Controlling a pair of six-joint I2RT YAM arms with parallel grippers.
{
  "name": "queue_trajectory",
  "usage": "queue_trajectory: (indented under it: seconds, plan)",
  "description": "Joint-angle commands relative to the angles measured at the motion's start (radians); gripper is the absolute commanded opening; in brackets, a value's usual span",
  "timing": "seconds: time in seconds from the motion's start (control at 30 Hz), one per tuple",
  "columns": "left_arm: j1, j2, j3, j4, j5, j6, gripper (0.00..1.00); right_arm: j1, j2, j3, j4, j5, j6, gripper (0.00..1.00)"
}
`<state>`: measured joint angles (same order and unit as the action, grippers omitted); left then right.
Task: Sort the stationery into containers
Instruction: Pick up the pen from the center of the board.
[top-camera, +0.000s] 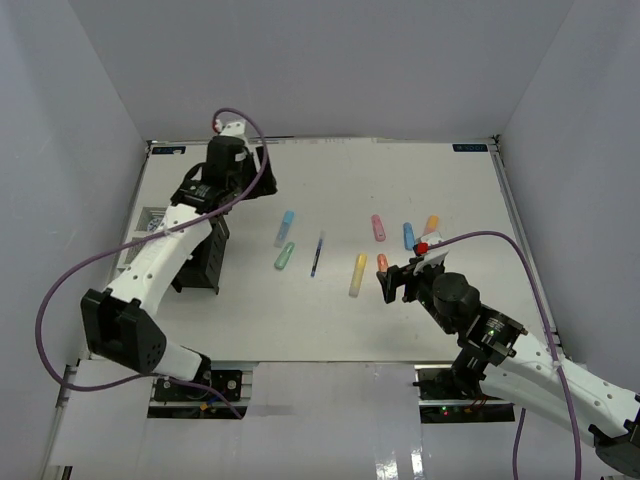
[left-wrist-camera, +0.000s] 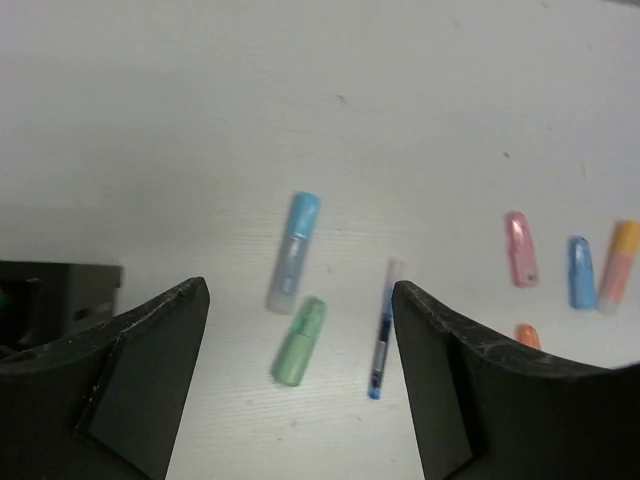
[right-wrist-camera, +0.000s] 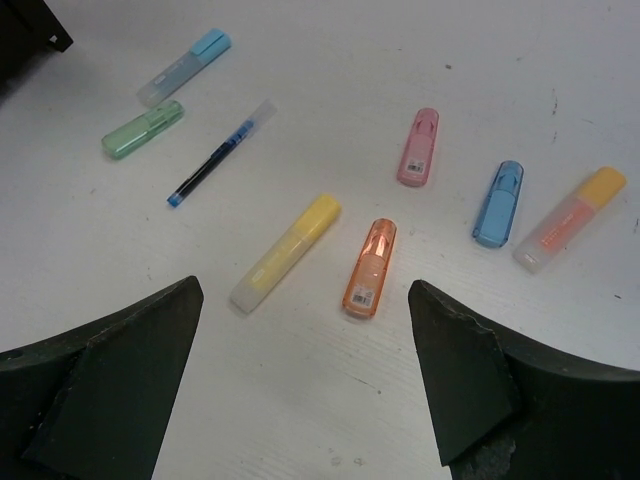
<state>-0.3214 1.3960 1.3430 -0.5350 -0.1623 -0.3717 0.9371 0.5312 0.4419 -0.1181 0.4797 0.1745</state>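
7 markers (right-wrist-camera: 287, 252), 1 pen (right-wrist-camera: 220, 152)

Pink marker (right-wrist-camera: 418, 146), yellow marker (right-wrist-camera: 286, 251)

The left pincer (left-wrist-camera: 299, 286), jaws wide, frames green marker (left-wrist-camera: 299, 342), light-blue marker (left-wrist-camera: 293, 252) and pen (left-wrist-camera: 383, 328).

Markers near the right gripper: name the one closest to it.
The short all-orange marker, lying just ahead of the open right gripper. The yellow marker sits beside it, nearly centred between the fingers; the pink marker, dark blue marker and orange-capped marker lie farther out.
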Motion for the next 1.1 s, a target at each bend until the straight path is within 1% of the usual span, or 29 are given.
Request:
queue_trajectory:
  seconds: [0.0, 0.03, 0.13, 0.17, 0.23, 0.27, 0.33, 0.4, 0.6, 0.67, 0.83, 1.07]
  plan:
    - [-0.096, 0.098, 0.080, -0.111, 0.070, -0.033, 0.84, 0.002, -0.010, 0.003, 0.000, 0.034, 0.002, 0.90]
    - [-0.137, 0.121, 0.094, -0.114, 0.072, -0.038, 0.84, 0.000, -0.013, 0.003, -0.003, 0.036, 0.003, 0.90]
    - [-0.212, 0.227, 0.156, -0.138, 0.061, -0.053, 0.84, 0.000, -0.023, 0.001, -0.008, 0.036, 0.008, 0.90]
    - [-0.229, 0.285, 0.197, -0.160, 0.060, -0.055, 0.84, 0.000, -0.026, 0.000, -0.009, 0.037, 0.010, 0.90]
    - [-0.275, 0.346, 0.238, -0.178, 0.055, -0.061, 0.84, 0.000, -0.031, -0.002, -0.012, 0.037, 0.013, 0.90]
    - [-0.287, 0.403, 0.257, -0.195, 0.053, -0.062, 0.83, 0.000, -0.031, -0.002, -0.011, 0.037, 0.011, 0.90]
    - [-0.314, 0.455, 0.304, -0.207, 0.049, -0.067, 0.81, 0.000, -0.031, 0.000, -0.012, 0.039, 0.013, 0.90]
    - [-0.324, 0.521, 0.333, -0.220, 0.055, -0.075, 0.79, 0.000, -0.033, 0.000, -0.014, 0.039, 0.014, 0.90]
    - [-0.331, 0.638, 0.364, -0.241, 0.081, -0.079, 0.71, 0.000, -0.039, -0.005, -0.017, 0.046, 0.020, 0.90]
    - [-0.331, 0.653, 0.366, -0.241, 0.105, -0.081, 0.69, 0.002, -0.040, -0.008, -0.017, 0.045, 0.020, 0.90]
    - [-0.331, 0.716, 0.386, -0.244, 0.112, -0.069, 0.64, 0.000, -0.030, -0.008, -0.017, 0.045, 0.022, 0.90]
    - [-0.331, 0.779, 0.413, -0.255, 0.115, -0.064, 0.60, 0.000, -0.037, -0.011, -0.017, 0.045, 0.025, 0.90]
